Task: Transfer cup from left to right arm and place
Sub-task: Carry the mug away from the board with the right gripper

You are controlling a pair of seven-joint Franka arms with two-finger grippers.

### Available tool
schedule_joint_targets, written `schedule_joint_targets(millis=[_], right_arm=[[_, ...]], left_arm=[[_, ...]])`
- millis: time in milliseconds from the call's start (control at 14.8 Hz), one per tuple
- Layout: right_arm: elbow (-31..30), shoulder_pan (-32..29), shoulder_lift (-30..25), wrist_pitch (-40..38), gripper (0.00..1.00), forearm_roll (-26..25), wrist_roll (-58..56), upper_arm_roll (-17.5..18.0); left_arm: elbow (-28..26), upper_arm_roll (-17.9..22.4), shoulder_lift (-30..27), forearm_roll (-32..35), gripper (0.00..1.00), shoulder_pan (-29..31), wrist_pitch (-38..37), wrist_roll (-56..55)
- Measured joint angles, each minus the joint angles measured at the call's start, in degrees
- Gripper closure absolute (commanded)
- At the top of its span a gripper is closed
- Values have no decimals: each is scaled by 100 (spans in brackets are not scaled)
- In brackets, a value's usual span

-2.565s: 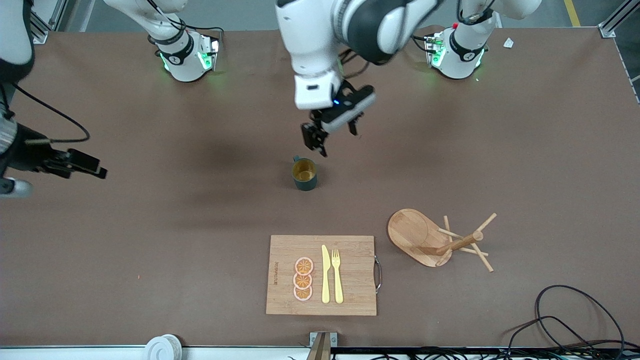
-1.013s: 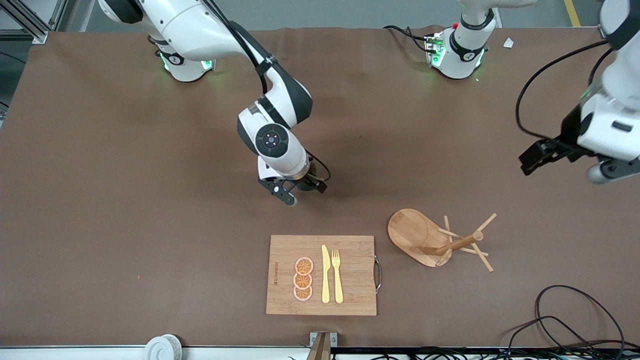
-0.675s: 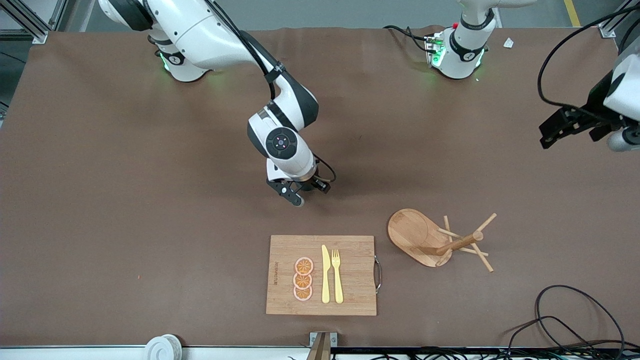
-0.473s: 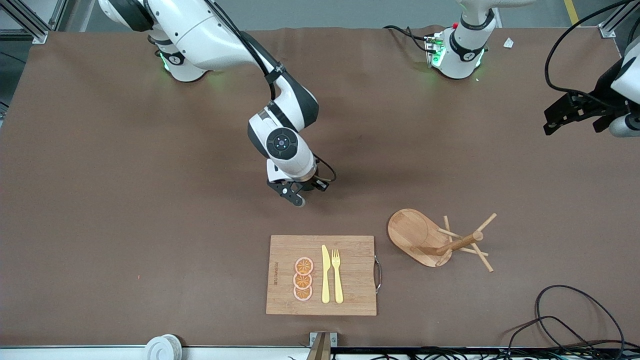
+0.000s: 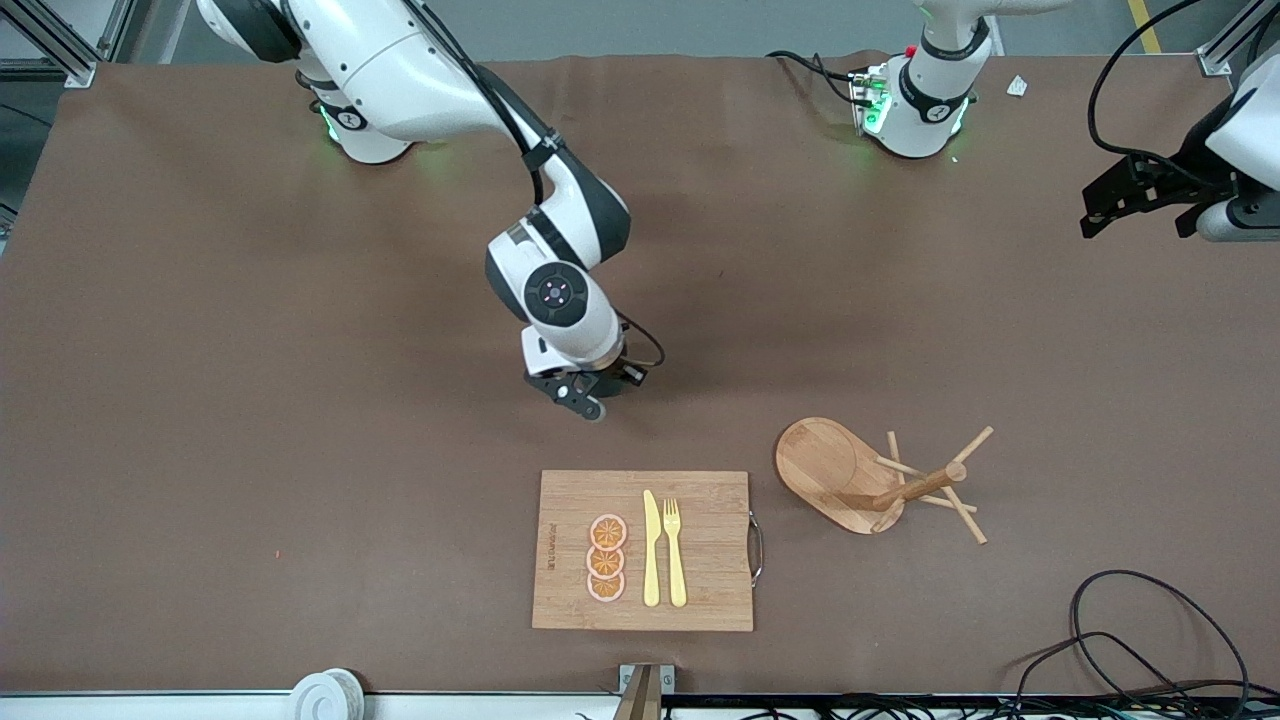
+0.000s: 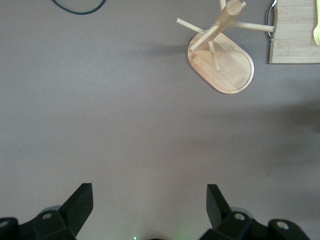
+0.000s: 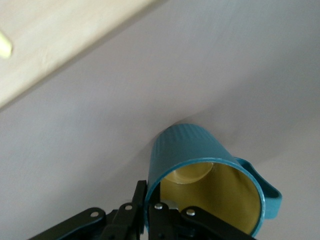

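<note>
Two things could spoil this from here, as I judge it. The right gripper (image 5: 585, 392) is clamped on one thin stretch of the rim of the cup (image 7: 195, 150), so the mug could swing or slip out if it is carried fast. It could also tip if let go before its base sits flat on the table (image 5: 250, 400). The front view hides the cup under the wrist, and whether its base touches the table I cannot tell. On a clock face laid over the front view, gripper and cup are at about twelve o'clock from the cutting board (image 5: 710, 590). The wooden peg stand (image 5: 830, 470) is at about four o'clock from them, apart enough that a bump seems unlikely. The cup is empty, its tan inside bare. The board carries three orange slices (image 5: 606, 558), a yellow knife (image 5: 651, 550) and a fork (image 5: 674, 550); nothing hangs on the stand. The left gripper (image 5: 1140, 195) waits with fingers spread, over the table top at two o'clock from the stand.
</note>
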Motion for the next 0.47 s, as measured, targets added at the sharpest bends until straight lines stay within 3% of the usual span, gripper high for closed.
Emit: schedule_joint_targets(millis=[203,473], right_arm=[[309,-968,-165,-805,100,-58,-1600,-120],[330,-2352,-305,-991,99,-128,-3970,-160]], left_arm=[[-22,-12,1,0,0,3,47,0],[15,-9,-24,0,0,16,72,0]])
